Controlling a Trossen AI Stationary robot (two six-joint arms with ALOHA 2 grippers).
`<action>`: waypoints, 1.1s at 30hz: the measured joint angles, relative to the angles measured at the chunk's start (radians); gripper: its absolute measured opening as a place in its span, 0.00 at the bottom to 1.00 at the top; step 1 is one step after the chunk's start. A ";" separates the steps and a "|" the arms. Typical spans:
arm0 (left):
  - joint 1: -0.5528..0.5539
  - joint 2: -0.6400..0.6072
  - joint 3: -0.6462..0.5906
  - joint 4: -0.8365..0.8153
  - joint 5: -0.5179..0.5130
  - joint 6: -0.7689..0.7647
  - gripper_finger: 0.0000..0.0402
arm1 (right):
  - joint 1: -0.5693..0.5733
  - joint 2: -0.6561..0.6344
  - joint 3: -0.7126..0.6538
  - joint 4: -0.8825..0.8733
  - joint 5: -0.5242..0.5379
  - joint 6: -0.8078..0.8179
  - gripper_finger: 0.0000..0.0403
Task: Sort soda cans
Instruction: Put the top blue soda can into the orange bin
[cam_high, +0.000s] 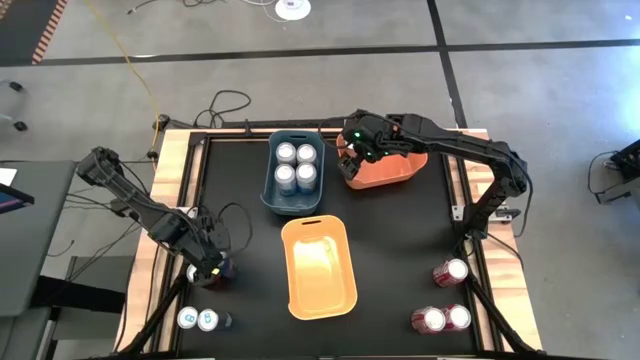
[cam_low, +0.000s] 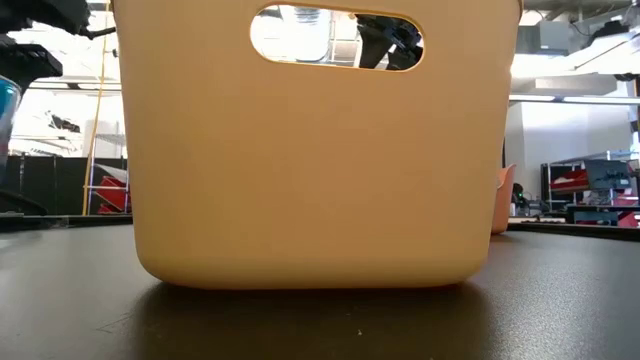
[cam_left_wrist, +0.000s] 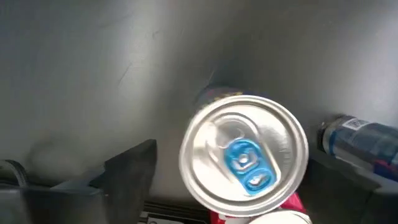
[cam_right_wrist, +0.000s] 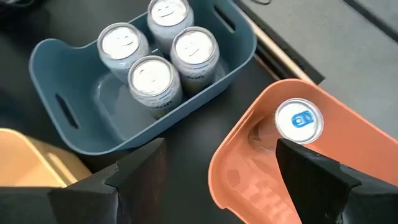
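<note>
My left gripper (cam_high: 207, 267) points down at the table's near left, open, its fingers either side of an upright soda can with a silver top and blue tab (cam_left_wrist: 244, 158); I see no touch. A gap shows between one finger (cam_left_wrist: 132, 167) and the can. My right gripper (cam_right_wrist: 217, 180) hangs open and empty above the orange bin (cam_right_wrist: 249, 155), where one can (cam_right_wrist: 299, 121) stands upright. Several silver-topped cans (cam_right_wrist: 155, 78) stand in the blue bin (cam_high: 268, 180). Two light cans (cam_high: 197, 319) stand near the front left edge, and three red cans (cam_high: 443, 318) at the front right.
The yellow bin (cam_high: 320, 265) stands empty in the table's middle and fills the low view (cam_low: 320, 150). A blue can (cam_left_wrist: 357, 140) stands upright close to the left gripper. Bare black tabletop lies between the yellow bin and the red cans.
</note>
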 joint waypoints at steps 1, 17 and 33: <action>0.000 0.000 0.000 0.001 -0.005 0.000 0.77 | 0.007 0.000 0.000 -0.002 0.014 0.003 0.80; 0.091 -0.002 0.000 0.035 -0.092 0.113 0.55 | 0.096 0.000 -0.002 -0.162 0.089 0.062 0.79; 0.369 0.018 0.339 -0.002 -0.138 0.480 0.55 | 0.188 -0.097 -0.003 -0.355 0.170 0.168 0.72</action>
